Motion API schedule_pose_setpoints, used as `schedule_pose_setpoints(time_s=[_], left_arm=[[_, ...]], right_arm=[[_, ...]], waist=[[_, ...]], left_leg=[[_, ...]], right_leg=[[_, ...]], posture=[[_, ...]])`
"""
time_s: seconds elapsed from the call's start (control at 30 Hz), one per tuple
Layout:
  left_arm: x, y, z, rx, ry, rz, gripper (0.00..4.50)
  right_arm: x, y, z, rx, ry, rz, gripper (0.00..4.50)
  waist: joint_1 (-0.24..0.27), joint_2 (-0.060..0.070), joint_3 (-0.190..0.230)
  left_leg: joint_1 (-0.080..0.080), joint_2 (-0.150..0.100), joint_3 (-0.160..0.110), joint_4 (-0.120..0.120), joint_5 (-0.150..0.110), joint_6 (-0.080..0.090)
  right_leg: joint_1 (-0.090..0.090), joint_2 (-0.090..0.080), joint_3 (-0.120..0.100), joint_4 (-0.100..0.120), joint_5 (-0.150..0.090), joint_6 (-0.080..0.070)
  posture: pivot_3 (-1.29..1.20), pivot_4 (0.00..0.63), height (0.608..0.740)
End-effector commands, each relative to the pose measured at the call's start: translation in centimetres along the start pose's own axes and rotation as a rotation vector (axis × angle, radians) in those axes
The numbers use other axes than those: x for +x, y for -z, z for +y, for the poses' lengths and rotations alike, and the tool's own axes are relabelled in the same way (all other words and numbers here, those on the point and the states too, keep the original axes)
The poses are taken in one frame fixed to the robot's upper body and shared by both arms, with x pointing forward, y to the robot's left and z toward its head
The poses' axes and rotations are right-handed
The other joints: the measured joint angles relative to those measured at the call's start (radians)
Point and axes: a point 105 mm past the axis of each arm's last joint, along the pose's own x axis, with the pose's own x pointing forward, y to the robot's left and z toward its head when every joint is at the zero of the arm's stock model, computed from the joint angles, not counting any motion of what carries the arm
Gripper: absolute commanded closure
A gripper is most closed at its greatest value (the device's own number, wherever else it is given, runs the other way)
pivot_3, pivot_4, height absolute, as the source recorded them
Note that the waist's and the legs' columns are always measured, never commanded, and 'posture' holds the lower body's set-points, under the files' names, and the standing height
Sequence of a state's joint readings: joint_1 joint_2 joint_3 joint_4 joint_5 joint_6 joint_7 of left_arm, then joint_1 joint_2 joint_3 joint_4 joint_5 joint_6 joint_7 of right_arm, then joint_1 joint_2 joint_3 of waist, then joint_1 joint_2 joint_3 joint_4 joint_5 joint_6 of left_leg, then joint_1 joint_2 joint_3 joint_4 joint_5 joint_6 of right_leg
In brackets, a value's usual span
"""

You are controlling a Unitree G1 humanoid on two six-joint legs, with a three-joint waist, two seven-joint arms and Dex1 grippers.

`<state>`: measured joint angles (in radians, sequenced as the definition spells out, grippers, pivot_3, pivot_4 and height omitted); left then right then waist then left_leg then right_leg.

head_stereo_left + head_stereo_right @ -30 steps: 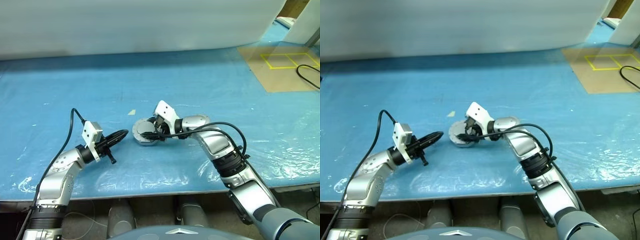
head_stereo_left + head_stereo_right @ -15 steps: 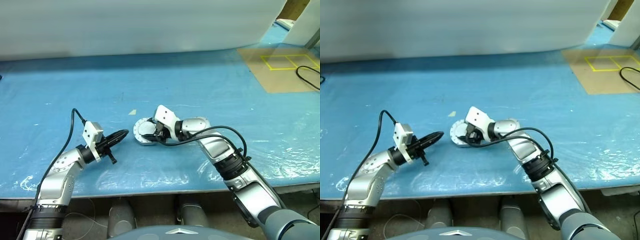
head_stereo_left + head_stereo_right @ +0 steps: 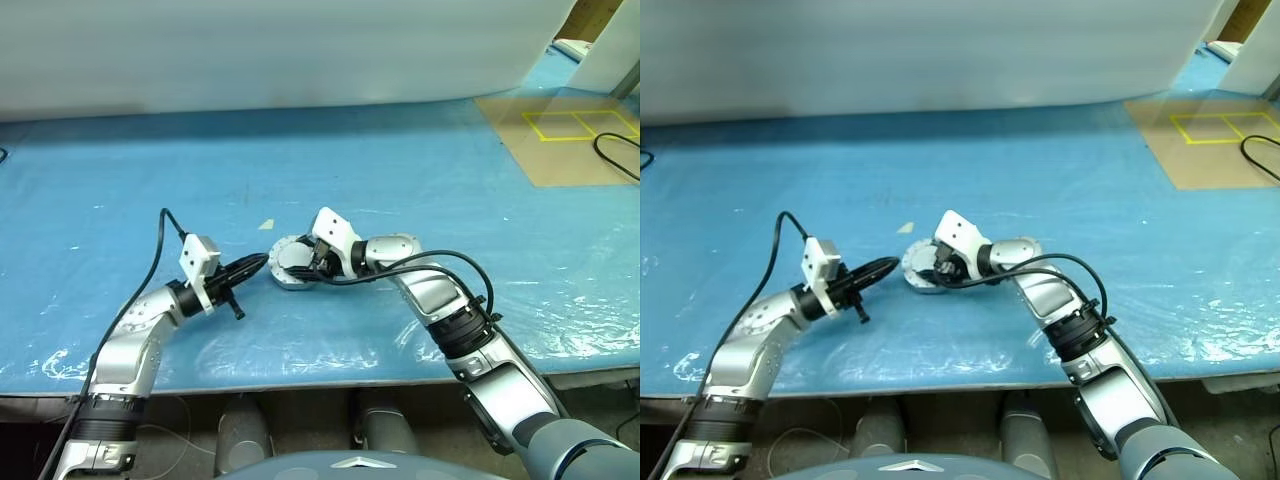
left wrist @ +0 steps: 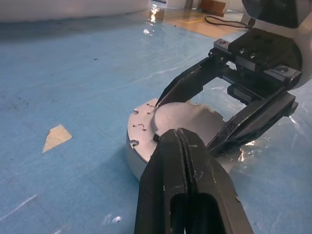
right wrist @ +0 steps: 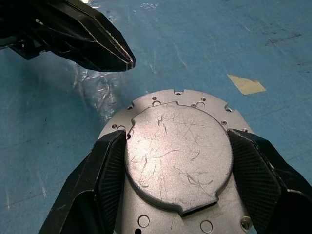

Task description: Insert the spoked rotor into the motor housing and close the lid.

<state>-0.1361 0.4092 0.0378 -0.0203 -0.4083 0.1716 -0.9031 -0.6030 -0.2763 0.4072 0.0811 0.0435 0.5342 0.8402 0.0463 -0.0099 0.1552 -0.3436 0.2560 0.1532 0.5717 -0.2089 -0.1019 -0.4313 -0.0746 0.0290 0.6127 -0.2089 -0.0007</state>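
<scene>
- Two grippers meet at the housing (image 3: 290, 264), a grey metal puck held above the blue sheet (image 3: 420, 170), near the middle of the table.
- Head views give only a small silver disc between the arms, with a tan scrap (image 3: 264, 225) just beyond it.
- Right wrist view adds detail: the lid (image 5: 178, 153) is down, its smooth face scratched, its outline notched, with screw holes in the flange around it.
- Right gripper (image 5: 178, 161) has its black textured fingers (image 5: 109, 168) spread wide, pressed against the lid's opposite edges.
- Left gripper (image 4: 179, 139) is pinched together, holding nothing, its tip just beside the housing's rim.
</scene>
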Motion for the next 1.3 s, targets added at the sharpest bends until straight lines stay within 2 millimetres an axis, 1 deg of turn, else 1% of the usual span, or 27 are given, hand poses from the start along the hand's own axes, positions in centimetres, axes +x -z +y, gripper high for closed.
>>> schedule_pose_setpoints(time_s=[0.03,0.13,0.23,0.37,0.5,0.67,0.8,0.87,0.97,1.03,1.1,1.2,1.3], left_arm=[[0.8,0.5,0.4,0.034,-0.001,0.056,4.50],[1.3,1.7,0.5,0.041,0.004,0.129,4.50],[1.3,3.1,0.7,0.084,0.006,0.226,4.50],[1.3,3.4,1.0,0.093,-0.004,0.264,4.50],[1.0,3.6,1.0,0.100,0.000,0.282,4.50],[0.0,3.6,0.1,0.038,0.050,0.306,4.50],[-0.7,3.6,0.7,0.061,0.023,0.341,4.50],[-0.5,3.0,1.0,0.059,0.010,0.303,4.50],[0.2,2.5,0.6,0.063,0.036,0.273,4.50],[1.1,1.2,0.5,0.068,0.029,0.186,4.50],[1.6,0.0,0.9,0.065,0.002,0.115,4.50],[1.6,-1.4,2.2,0.070,-0.067,0.040,4.50],[1.2,-1.2,2.4,0.062,-0.071,0.046,4.50]], right_arm=[[-0.1,3.0,0.0,0.073,0.016,0.098,1.59],[-0.2,2.8,-0.1,0.075,0.024,0.088,1.59],[-0.3,2.5,-0.1,0.074,0.029,0.076,1.59],[-0.4,2.3,-0.2,0.080,0.032,0.065,1.59],[-0.7,2.3,-0.7,0.087,0.040,0.064,1.59],[-1.0,2.2,-1.2,0.095,0.050,0.059,1.59],[-1.0,2.1,-1.5,0.096,0.055,0.056,1.59],[-1.0,2.0,-1.6,0.098,0.055,0.050,1.59],[-0.9,1.9,-1.5,0.101,0.052,0.045,1.59],[-0.8,1.8,-1.6,0.101,0.053,0.042,1.59],[-0.9,1.8,-1.7,0.103,0.057,0.038,1.59],[-0.9,2.0,-1.8,0.106,0.063,0.039,1.59],[-0.9,2.2,-1.7,0.107,0.064,0.042,1.59]], waist=[[0.000,0.000,0.000],[0.000,0.000,0.000],[0.004,0.002,-0.002],[0.007,0.005,-0.005],[0.009,0.008,-0.007],[0.008,0.009,-0.008],[0.007,0.009,-0.008],[0.005,0.009,-0.008],[0.007,0.009,-0.008],[0.007,0.009,-0.008],[0.006,0.009,-0.008],[0.006,0.009,-0.008],[0.002,0.009,-0.008]], left_leg=[[0.000,0.000,0.000,0.000,0.000,0.000],[0.000,0.000,0.000,0.000,0.000,0.000],[0.000,0.000,0.000,0.000,0.000,0.000],[0.002,-0.001,0.000,0.000,0.000,0.000],[0.002,-0.001,0.000,0.000,0.000,0.000],[0.001,-0.001,0.000,-0.001,0.000,0.000],[0.001,-0.001,0.000,-0.002,0.000,0.000],[0.001,-0.001,0.000,-0.002,0.000,0.000],[-0.001,0.000,0.000,-0.002,0.000,0.000],[-0.002,0.000,0.000,-0.002,0.000,0.000],[-0.002,0.000,0.000,-0.002,0.000,0.000],[-0.004,0.000,0.000,-0.002,0.000,0.000],[-0.005,0.000,0.000,-0.002,0.000,0.000]], right_leg=[[0.000,0.000,0.000,0.000,0.000,0.000],[0.000,0.000,0.000,0.000,0.000,0.000],[0.001,0.000,0.000,0.000,0.000,0.000],[0.006,-0.001,0.000,-0.001,0.000,0.000],[0.006,-0.001,0.000,-0.001,0.000,0.000],[0.006,-0.001,0.000,-0.003,-0.001,0.000],[0.006,-0.001,0.000,-0.004,-0.001,0.001],[0.005,-0.001,0.000,-0.004,-0.001,0.001],[0.001,-0.001,-0.001,-0.004,0.000,0.000],[0.001,-0.001,-0.001,-0.004,0.000,0.000],[0.000,-0.001,-0.001,-0.005,0.000,0.000],[-0.001,-0.001,-0.001,-0.005,0.000,0.000],[-0.001,0.000,-0.001,-0.005,0.000,0.000]], posture=[[0.00,0.150,0.740],[0.00,0.150,0.740],[0.00,0.150,0.740],[0.00,0.150,0.740],[0.00,0.150,0.740],[0.00,0.150,0.740],[0.00,0.150,0.740],[0.00,0.150,0.740],[0.00,0.150,0.740],[0.00,0.150,0.740],[0.00,0.150,0.740],[0.00,0.150,0.740],[0.00,0.150,0.740]])
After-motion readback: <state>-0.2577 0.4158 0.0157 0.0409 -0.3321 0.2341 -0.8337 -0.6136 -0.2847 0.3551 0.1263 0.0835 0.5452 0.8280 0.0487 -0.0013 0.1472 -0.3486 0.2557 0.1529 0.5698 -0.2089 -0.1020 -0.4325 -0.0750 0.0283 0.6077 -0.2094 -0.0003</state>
